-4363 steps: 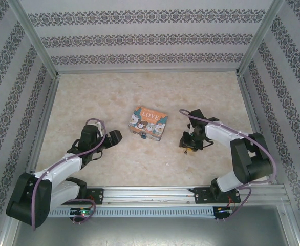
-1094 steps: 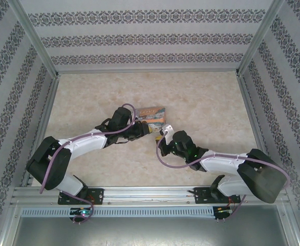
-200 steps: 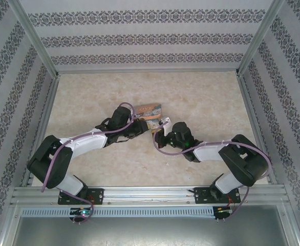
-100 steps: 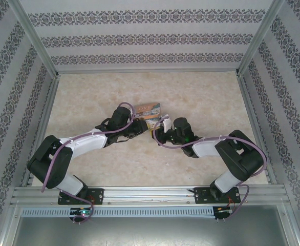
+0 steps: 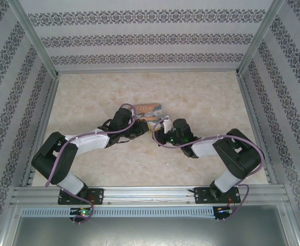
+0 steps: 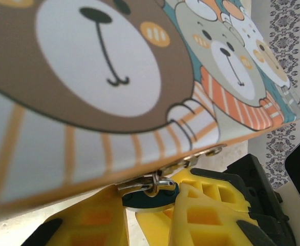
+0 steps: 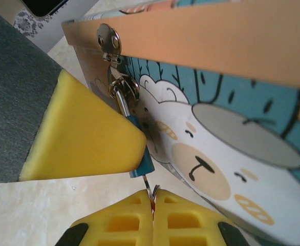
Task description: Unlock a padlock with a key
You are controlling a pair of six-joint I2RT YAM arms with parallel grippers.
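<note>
From the left wrist: grips the padlock (image 6: 151,199) in the left gripper (image 6: 150,207), yellow fingers (image 6: 206,210) pressed to either side of the teal body. Hangs by a thin silvery shackle (image 6: 157,183) from the hasp (image 6: 193,160) on the front edge of the picture box (image 6: 99,77), just under the cartoon bears.

From the right wrist: pinches the key (image 7: 151,190) in the right gripper (image 7: 153,205), jaws closed flat on it, and points the thin blade up at the underside of the padlock (image 7: 144,161). Cannot tell whether inside the keyhole or merely touching. Hides most of the teal body on this side behind one yellow finger (image 7: 83,133) of the left gripper, leaving a narrow strip and the shackle (image 7: 123,95) against the box front (image 7: 232,133).

From above: crowds the left gripper (image 5: 144,129) and the right gripper (image 5: 156,134) almost tip to tip at the near side of the picture box (image 5: 149,108), near the middle of the table (image 5: 206,92). Drapes purple cables (image 5: 163,147) over both arms.
</note>
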